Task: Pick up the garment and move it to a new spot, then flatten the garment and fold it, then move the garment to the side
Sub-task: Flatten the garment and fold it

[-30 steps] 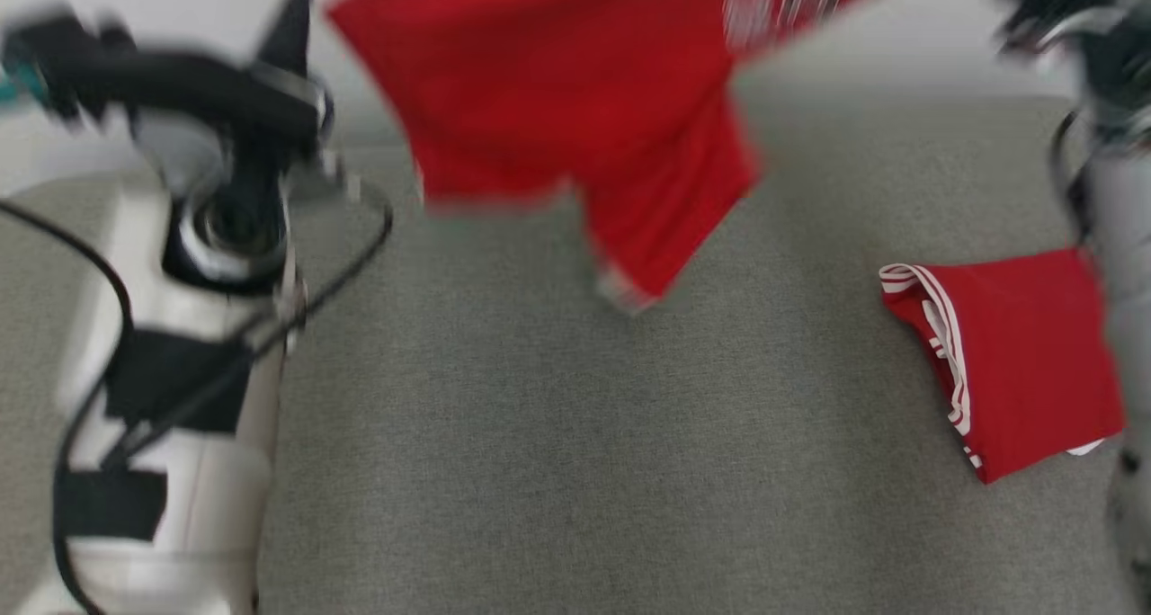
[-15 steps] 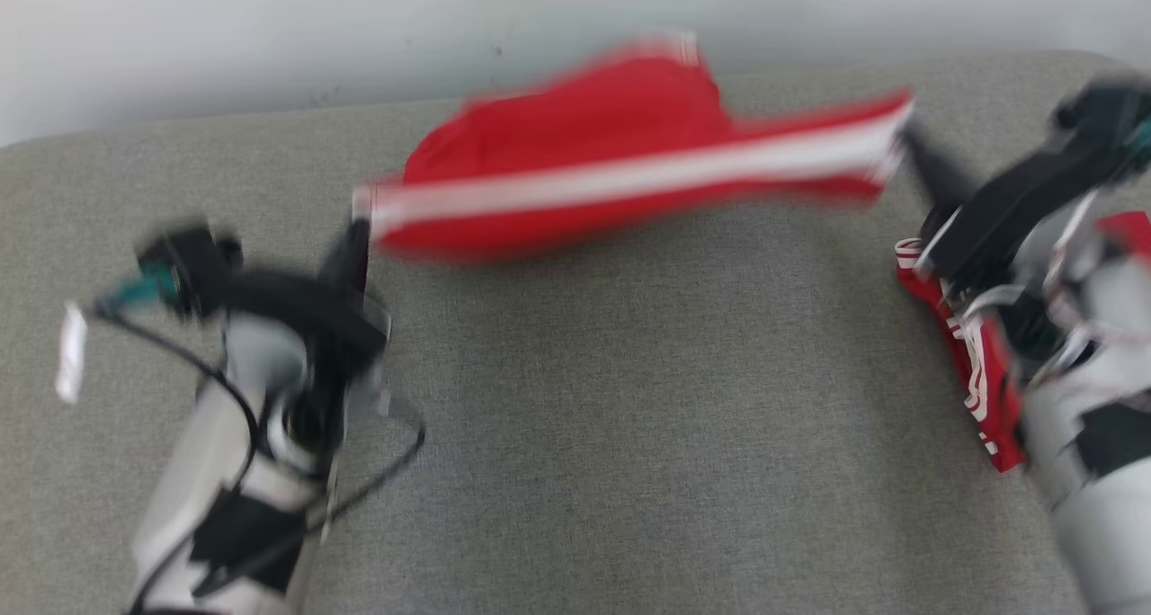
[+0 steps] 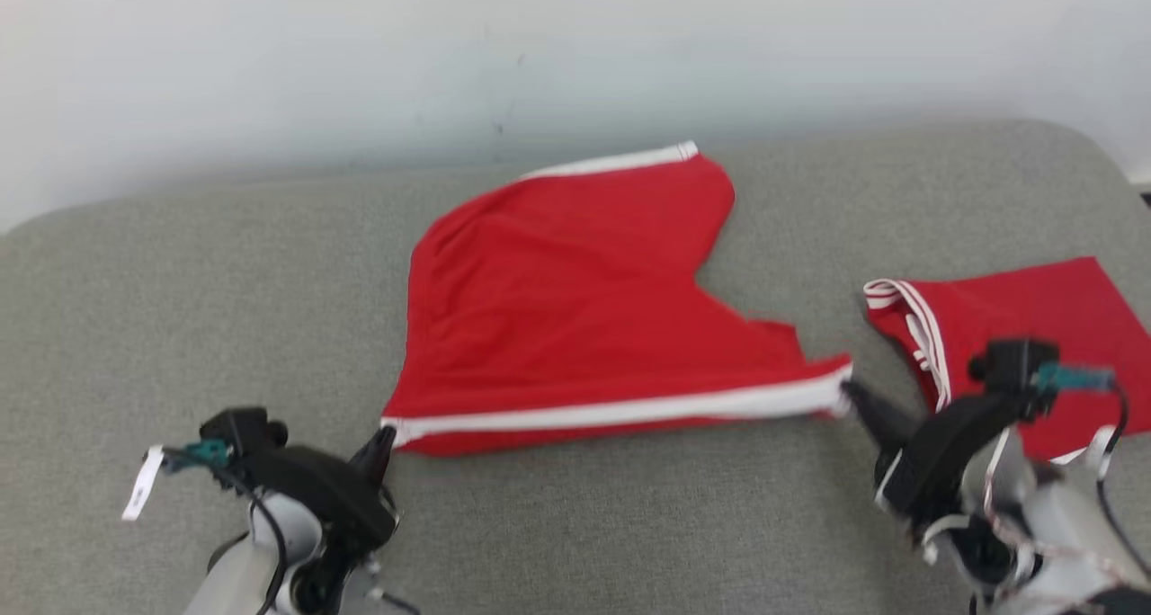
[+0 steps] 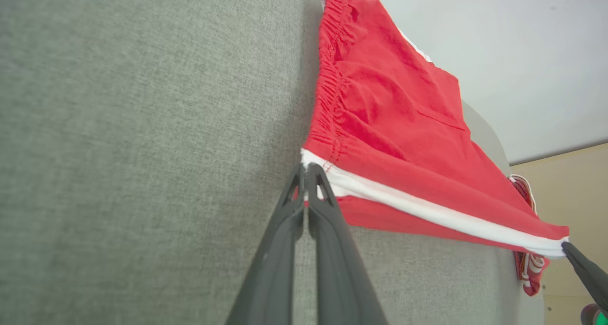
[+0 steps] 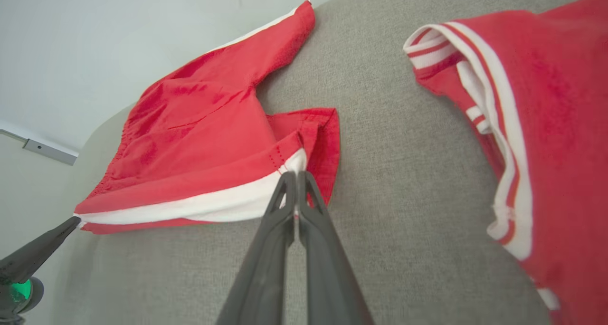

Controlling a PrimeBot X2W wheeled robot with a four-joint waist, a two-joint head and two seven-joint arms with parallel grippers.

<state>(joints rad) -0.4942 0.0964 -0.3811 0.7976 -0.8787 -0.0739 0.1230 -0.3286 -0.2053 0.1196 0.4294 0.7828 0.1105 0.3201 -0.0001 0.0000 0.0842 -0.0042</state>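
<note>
1. At the near left, the left gripper (image 3: 385, 437) is seen low over the grey woven upholstered surface (image 3: 584, 525). Its two dark fingers are pressed together on the near left corner of the red pair of shorts with a white side stripe (image 3: 557, 309). In the left wrist view the fingertips are shown pinching the white edge just below the gathered waistband.
2. In the middle, the shorts are spread out on the grey surface.
   - The near edge, marked by the white stripe, is stretched in a nearly straight line from one gripper to the other.
   - The elastic waistband is laid along the left side.
   - One leg is extended toward the far right, close to the pale wall (image 3: 450, 49), and the other leg is drawn out to the near right.
   - Light creases are seen across the cloth.
   - Whether the held edge is lifted clear of the surface cannot be told.
3. At the near right, the right gripper (image 3: 850, 392) is clamped on the hem corner of the near leg, at the end of the white stripe. No gap is seen between its fingers in the right wrist view.
4. Furthest right, a second red garment with white striped trim (image 3: 1025, 309) is laid folded on the same surface. It is apart from the shorts and partly hidden behind the right arm.
</note>
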